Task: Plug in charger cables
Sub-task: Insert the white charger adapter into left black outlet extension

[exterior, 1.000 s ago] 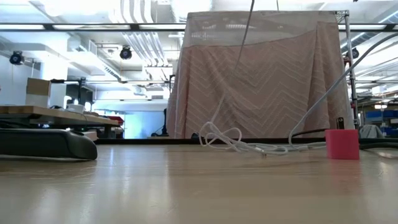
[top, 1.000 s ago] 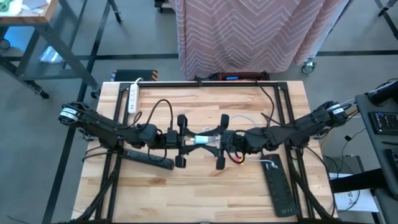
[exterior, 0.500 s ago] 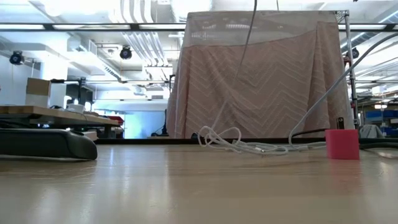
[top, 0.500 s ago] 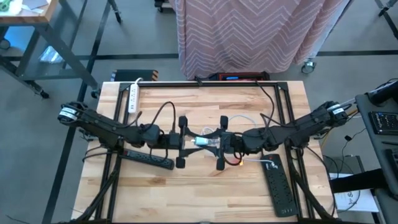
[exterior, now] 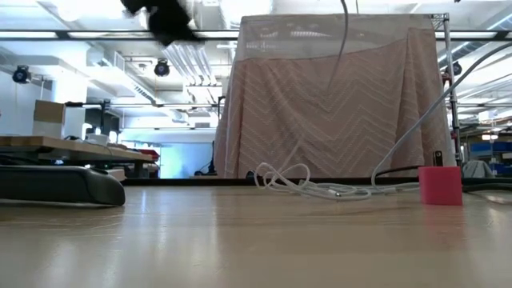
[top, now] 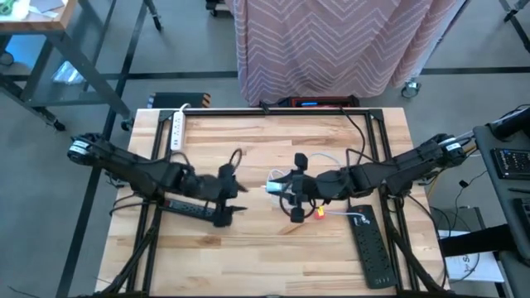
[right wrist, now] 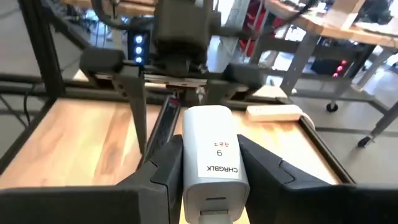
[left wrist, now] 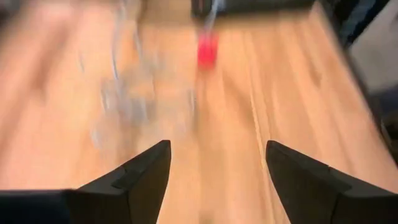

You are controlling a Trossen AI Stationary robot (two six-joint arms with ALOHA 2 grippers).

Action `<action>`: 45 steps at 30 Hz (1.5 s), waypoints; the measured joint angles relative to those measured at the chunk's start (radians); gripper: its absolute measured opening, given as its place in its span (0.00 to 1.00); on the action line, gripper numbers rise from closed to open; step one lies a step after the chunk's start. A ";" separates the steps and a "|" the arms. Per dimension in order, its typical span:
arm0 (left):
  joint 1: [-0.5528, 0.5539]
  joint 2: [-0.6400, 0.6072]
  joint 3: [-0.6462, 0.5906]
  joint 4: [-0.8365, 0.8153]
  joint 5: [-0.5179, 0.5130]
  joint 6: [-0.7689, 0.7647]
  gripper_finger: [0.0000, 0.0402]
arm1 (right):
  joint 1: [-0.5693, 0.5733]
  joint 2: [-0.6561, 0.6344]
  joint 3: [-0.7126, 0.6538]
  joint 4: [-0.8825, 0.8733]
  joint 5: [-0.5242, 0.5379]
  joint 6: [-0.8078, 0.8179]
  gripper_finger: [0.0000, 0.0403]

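Charger block: white rectangular plug block (right wrist: 211, 152), printed "CHRGBLK" and "9", clamped between right gripper's two dark fingers; in high view it sits at table centre, raised off the wood.
Charger cables: thin white cords (exterior: 308, 183) lying in a loose tangle on the wood near table centre, towards the far edge; one cord rises up out of the low view.
Red-pink plug block: small cube (exterior: 440, 186) standing on the tabletop, just beside the right gripper in high view (top: 318, 213).
Right gripper: (top: 291, 187) at table centre, fingers closed around the white block, pointing towards the left arm.
Left gripper: (top: 225, 194) left of centre, apart from the right gripper; fingers (left wrist: 140, 177) spread wide w/ nothing between them, over bare wood.
Black power strip, left: long black strip (top: 197, 212) lying under the left arm; seen as a dark bar at low view's left (exterior: 60, 185).
Black power strip, right: long black strip (top: 372, 246) near table's right edge, front.
White power strip: (top: 176, 129) at far-left corner.
Table: light wood-plank top (top: 265, 261) w/ black frame.
Backdrop: pink zigzag-pattern cloth (top: 331, 45) hanging behind the table.
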 joint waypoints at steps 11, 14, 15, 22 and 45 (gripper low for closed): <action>-0.116 0.004 -0.089 -0.531 0.172 -0.557 0.55 | -0.001 0.021 0.000 -0.080 -0.008 0.041 0.26; -0.156 0.004 -0.150 -0.540 0.214 -0.581 0.55 | -0.002 0.030 -0.001 -0.085 -0.010 0.042 0.26; -0.169 0.005 -0.173 -0.542 0.214 -0.581 0.56 | -0.004 0.033 -0.001 -0.078 -0.010 0.042 0.26; -0.188 0.002 -0.292 -0.524 0.187 -0.561 0.60 | -0.004 0.062 0.000 -0.088 -0.010 0.043 0.26; -0.188 0.296 -0.241 -0.286 -0.202 -0.305 0.35 | -0.030 0.104 0.000 -0.068 -0.064 0.021 0.26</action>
